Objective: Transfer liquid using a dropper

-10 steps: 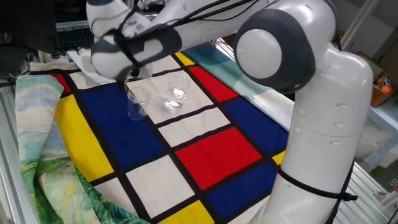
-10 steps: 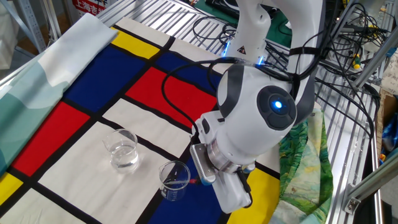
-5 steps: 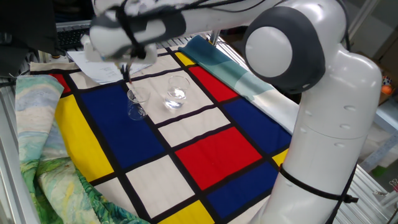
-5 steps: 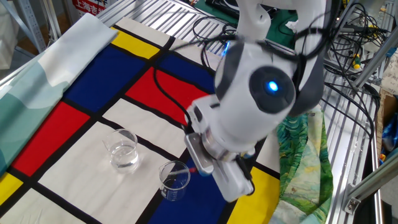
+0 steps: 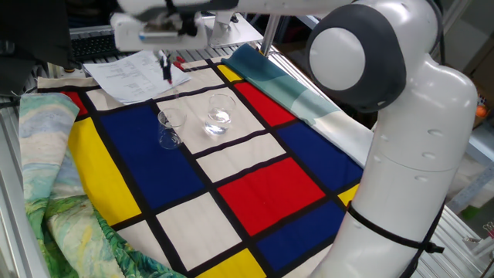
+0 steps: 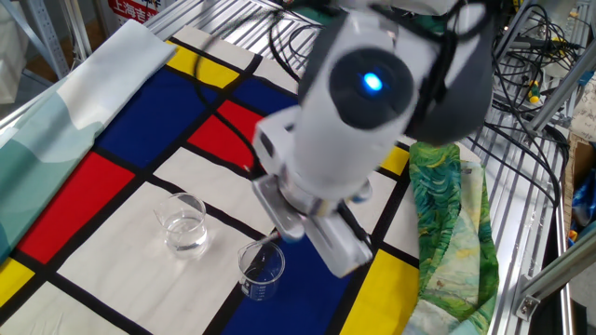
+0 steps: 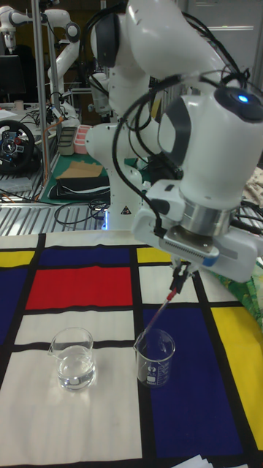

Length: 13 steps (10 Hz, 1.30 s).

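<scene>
Dropper [image 7: 162,308] held by its red bulb in the closed end effector [image 7: 177,276], tube slanting down so the tip sits just inside the rim of the small beaker [image 7: 155,357], above its floor. Bulb is kept uppermost so any liquid drawn up should stay in the tube; tip appears raised for clearing the rim. Rounder glass [image 7: 73,357] stands just beside the beaker, on the white panel of the checked cloth [image 7: 88,286] covering the bench, about half full of liquid [image 7: 75,375]. Close spacing keeps the carry short. Liquid in the tube: cannot tell.
</scene>
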### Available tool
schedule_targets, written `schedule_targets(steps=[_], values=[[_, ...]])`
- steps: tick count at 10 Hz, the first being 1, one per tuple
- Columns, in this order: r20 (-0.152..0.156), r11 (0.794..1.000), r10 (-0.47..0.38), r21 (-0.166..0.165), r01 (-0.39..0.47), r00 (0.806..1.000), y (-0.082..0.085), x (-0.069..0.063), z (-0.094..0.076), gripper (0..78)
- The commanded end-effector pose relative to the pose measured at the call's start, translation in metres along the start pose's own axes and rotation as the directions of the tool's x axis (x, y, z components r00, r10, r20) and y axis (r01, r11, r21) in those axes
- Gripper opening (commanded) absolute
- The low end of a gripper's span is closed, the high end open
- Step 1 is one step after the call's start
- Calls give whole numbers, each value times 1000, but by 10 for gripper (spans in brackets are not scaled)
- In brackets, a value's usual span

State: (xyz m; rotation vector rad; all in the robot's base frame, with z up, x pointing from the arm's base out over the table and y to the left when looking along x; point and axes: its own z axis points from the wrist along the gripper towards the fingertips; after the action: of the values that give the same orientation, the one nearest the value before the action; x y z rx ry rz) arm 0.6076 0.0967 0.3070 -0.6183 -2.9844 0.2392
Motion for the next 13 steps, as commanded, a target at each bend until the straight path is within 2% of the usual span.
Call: schedule_targets(steps=[1,5,7,13], values=[[-35,1000,-21,-17,21,999,-9,-7,-13,12],[-40,998,-58,-9,58,998,-15,-13,-19,12],[-39,995,-97,-20,97,995,-22,-15,-21,12],[-44,993,-115,-36,114,992,-24,-17,-19,12]])
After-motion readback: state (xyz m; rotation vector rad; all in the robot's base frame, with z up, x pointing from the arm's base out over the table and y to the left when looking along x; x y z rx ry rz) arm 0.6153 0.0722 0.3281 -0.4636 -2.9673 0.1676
